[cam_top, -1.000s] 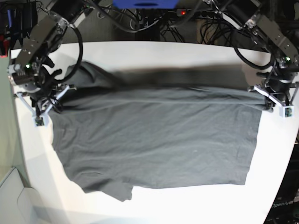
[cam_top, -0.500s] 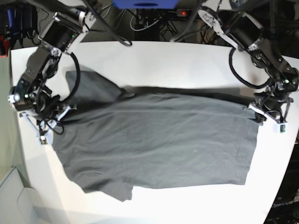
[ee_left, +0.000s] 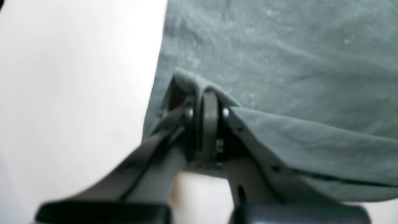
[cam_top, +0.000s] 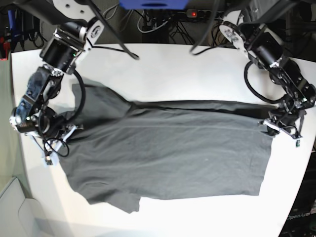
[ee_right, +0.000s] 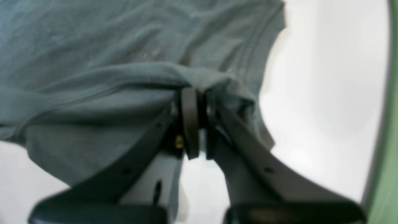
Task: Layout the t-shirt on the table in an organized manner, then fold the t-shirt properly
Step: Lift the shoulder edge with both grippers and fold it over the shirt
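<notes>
Both grippers pinched the t-shirt [cam_top: 168, 158]: the left gripper [ee_left: 206, 112] at one end of its far edge, the right gripper [ee_right: 199, 102] at the other. It lay spread across the worktop [cam_top: 173, 64], long axis running between them.

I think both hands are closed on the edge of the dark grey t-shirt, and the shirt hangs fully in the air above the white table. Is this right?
Not fully. The left hand and the right hand are each closed on the t-shirt, but the base view shows most of the shirt lying spread on the table; only the gripped edge is raised.
</notes>
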Motion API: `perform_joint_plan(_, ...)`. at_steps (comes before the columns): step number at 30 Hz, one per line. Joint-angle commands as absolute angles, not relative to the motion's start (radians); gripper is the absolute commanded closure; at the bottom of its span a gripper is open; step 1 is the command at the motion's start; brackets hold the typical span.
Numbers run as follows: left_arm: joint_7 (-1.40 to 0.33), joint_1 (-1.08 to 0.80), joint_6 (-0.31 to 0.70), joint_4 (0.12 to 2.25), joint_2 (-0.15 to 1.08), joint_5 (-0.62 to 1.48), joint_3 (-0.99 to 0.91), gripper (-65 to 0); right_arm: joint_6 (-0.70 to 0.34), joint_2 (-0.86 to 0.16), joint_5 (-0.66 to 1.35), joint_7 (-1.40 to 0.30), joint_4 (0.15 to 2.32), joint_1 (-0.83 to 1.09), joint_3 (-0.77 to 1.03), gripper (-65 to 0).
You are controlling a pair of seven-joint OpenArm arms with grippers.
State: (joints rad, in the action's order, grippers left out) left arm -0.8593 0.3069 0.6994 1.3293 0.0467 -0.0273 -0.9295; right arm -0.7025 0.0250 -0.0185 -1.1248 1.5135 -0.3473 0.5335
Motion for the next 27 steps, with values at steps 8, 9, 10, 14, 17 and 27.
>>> perform_joint_plan(8,-0.785,0.318,0.698,1.310,0.068,-0.007,-0.935,-0.1,-0.698,0.016,-0.005,-1.104,1.503,-0.404,0.530,0.0)
perform_joint_plan(9,-0.785,0.318,0.698,1.305,0.074,-0.007,-0.935,-0.1,-0.698,0.016,-0.005,-1.104,1.503,-0.404,0.530,0.0)
perform_joint_plan(10,-0.785,0.317,0.698,1.303,0.079,-0.007,-0.935,-0.1,-0.698,0.016,-0.005,-1.104,1.503,-0.404,0.530,0.0)
perform_joint_plan(14,-0.782,0.306,0.698,1.303,0.081,-0.007,-0.935,-0.1,-0.698,0.016,-0.005,-1.104,1.503,-0.404,0.530,0.0)
perform_joint_plan(17,-0.782,0.311,0.698,1.303,0.104,-0.004,-0.935,-0.1,-0.698,0.016,-0.005,-1.104,1.503,-0.404,0.530,0.0)
perform_joint_plan(27,-0.782,0.332,0.698,1.305,0.133,0.001,-0.937,-0.1,-0.698,0.016,-0.005,-1.104,1.504,-0.440,0.527,0.0)
